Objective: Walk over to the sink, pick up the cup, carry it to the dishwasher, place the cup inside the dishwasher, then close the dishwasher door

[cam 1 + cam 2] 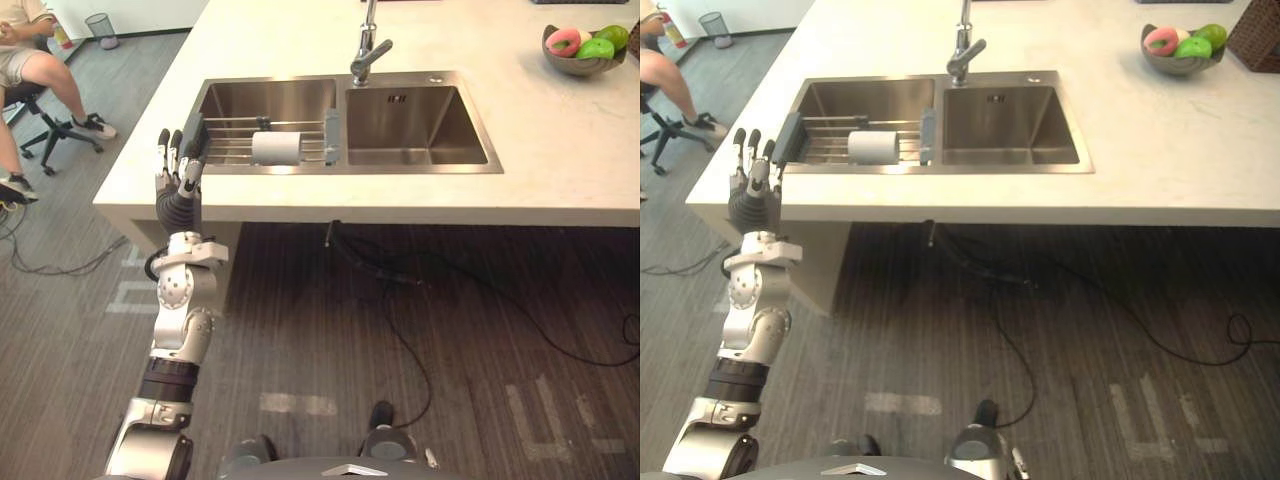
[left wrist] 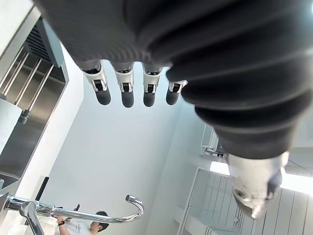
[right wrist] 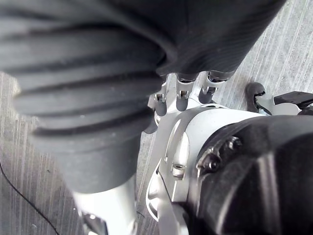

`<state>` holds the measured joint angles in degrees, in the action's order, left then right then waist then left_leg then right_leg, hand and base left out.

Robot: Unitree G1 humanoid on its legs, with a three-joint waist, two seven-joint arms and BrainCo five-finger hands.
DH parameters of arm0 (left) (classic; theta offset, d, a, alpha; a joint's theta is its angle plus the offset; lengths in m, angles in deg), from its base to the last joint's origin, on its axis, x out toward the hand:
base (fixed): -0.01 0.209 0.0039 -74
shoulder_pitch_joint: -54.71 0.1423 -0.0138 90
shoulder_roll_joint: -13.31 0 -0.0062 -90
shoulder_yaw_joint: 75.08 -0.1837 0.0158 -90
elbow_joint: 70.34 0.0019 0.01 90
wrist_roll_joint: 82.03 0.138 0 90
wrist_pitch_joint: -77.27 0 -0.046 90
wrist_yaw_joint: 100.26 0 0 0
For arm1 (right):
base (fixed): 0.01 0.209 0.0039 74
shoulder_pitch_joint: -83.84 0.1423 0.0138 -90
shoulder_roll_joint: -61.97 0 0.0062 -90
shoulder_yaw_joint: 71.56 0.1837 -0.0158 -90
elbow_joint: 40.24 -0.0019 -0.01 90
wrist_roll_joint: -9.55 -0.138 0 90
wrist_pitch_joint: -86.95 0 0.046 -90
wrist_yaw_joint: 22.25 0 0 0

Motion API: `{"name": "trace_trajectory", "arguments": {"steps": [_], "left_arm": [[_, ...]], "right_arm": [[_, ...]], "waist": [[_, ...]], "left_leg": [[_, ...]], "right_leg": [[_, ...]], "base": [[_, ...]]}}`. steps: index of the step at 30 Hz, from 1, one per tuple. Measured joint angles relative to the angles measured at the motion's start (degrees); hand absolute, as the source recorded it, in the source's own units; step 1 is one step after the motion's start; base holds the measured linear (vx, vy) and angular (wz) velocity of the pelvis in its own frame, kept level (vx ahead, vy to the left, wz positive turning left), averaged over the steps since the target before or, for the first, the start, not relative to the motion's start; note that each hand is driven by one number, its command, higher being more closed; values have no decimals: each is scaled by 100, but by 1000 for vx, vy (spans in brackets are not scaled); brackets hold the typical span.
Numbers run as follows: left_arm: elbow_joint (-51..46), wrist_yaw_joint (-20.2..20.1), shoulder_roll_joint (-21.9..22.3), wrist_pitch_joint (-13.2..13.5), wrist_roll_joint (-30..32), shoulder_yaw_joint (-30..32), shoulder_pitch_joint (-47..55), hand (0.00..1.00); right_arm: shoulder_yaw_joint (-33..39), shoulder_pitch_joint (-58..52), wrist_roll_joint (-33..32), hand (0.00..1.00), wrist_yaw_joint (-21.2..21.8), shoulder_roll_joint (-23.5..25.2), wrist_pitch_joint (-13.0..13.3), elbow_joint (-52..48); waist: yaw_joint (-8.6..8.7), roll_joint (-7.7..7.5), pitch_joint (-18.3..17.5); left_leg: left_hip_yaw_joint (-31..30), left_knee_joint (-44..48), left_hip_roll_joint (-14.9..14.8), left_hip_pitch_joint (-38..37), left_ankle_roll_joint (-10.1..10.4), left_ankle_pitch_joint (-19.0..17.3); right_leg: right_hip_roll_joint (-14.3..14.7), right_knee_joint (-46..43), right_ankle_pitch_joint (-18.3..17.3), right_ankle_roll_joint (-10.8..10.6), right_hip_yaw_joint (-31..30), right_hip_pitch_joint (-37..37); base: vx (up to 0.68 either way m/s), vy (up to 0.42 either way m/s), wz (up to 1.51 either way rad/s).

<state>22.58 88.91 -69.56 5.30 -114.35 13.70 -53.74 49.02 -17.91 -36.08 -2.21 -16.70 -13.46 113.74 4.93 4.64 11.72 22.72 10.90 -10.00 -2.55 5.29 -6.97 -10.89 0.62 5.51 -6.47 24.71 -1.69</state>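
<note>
Left eye view: the white cup (image 1: 276,148) lies on its side on the sink rack (image 1: 228,128) spanning the left basin of the sink (image 1: 420,166), near the tabletop's (image 1: 560,150) front edge. The left hand (image 1: 172,178) is raised at the near left corner, fingers straight and empty. The right hand (image 3: 182,98) hangs low, fingers relaxed and empty. A glancing touch could shift the cup off the bars into the basin. The rack's dark end block stands between hand and cup, so a low reach may snag it.

Left hand (image 1: 170,176) raised, fingers (image 2: 125,94) straight; right hand (image 3: 182,99) hangs relaxed.
</note>
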Motion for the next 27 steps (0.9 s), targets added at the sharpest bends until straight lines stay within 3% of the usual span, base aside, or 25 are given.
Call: {"name": "trace_trajectory", "arguments": {"steps": [5,8,11,13,15,16,17,18,20,22,23,25,26,27], "left_arm": [[-104,-185,103,-107,-32,-261,145,0],[-194,-589,150,-484,-317,-681,388,0],[-206,-952,333,-860,-550,-1108,692,0],[-210,-1266,359,-1092,-977,-1289,962,0],[-207,-1594,468,-1314,-1673,-1271,1270,0],[-204,-1647,523,-1365,-1823,-1282,1317,0],[-203,-1721,548,-1426,-2011,-1285,1315,0],[-208,-1792,533,-1430,-2115,-1271,1269,0],[-276,-2002,536,-1429,-2157,-1297,1127,0],[-583,-2170,533,-1430,-2189,-1309,1096,0],[-725,-2242,540,-1430,-2269,-1316,1101,0],[-724,-2254,546,-1430,-2312,-1224,1136,0],[-705,-2260,518,-1429,-2308,-1120,1096,0],[-718,-2270,485,-1428,-2308,-1048,1055,0]], "right_arm": [[-117,16,-3,0,-67,-14,92,-127],[-122,8,-33,0,-104,3,184,-289],[-250,-29,-128,0,-140,-14,214,-470],[-387,2,-106,0,-44,-94,204,-464],[-712,-20,307,0,68,-281,87,-411],[-780,-21,479,0,62,-304,29,-321],[-654,5,603,0,38,-373,15,-153],[-566,3,677,0,-39,-347,11,-85],[-554,-8,656,0,-89,-448,33,2],[-556,144,728,0,-140,-600,39,-3],[-547,172,791,0,-149,-676,36,-6],[-302,202,961,0,-178,-796,13,16],[-213,207,990,0,-181,-705,1,49],[-213,224,991,0,-181,-642,-11,54]], "waist": [[-10,2,-1],[23,10,3],[33,-5,6],[0,-21,-2],[1,-38,15],[27,8,5],[67,-3,84],[48,-36,175],[-127,-159,217],[-218,-163,218],[-282,-137,209],[-267,3,156],[-152,-143,136],[-162,-185,141]], "left_leg": [[63,-181,97,-79,-12,11],[52,-346,206,-180,-45,59],[-92,-335,321,-225,-81,-58],[-164,105,296,-83,-77,-394],[-247,812,154,64,-154,-668],[-178,1447,-17,313,-212,-575],[-222,2753,-346,912,-456,-278],[-184,3722,-592,1416,-465,-176],[-4,3399,-491,1648,-439,-443],[-200,1886,-258,1778,-265,-92],[-520,703,-152,1634,-156,678],[-797,140,-182,1290,-208,2142],[-768,54,-41,1168,-152,1744],[-719,37,-7,1147,-107,1579]], "right_leg": [[-70,-175,-81,-30,-217,153],[-220,-556,-298,-91,-261,288],[-458,-1267,-850,-179,-280,463],[-608,-2138,-1453,-182,-457,742],[-620,-2822,-2142,-77,-493,745],[-665,-2849,-2205,-90,-328,646],[-671,-2758,-2100,-37,-62,315],[-713,-2627,-1889,177,166,-108],[-855,-2311,-1856,85,347,-566],[-949,-2138,-1785,-31,322,-639],[-972,-2112,-1786,-131,215,-622],[-946,-2115,-1914,-487,8,-758],[-1084,-2047,-1929,-536,-28,-834],[-1126,-2012,-1923,-574,-36,-832]], "base": [[-24,5,-10],[5,20,2],[34,23,24],[75,-34,27],[169,-105,47],[234,-115,93],[245,-63,118],[244,-66,108],[209,18,53],[194,112,-8],[163,147,-38],[250,251,-47],[256,285,-23],[194,273,5]]}}
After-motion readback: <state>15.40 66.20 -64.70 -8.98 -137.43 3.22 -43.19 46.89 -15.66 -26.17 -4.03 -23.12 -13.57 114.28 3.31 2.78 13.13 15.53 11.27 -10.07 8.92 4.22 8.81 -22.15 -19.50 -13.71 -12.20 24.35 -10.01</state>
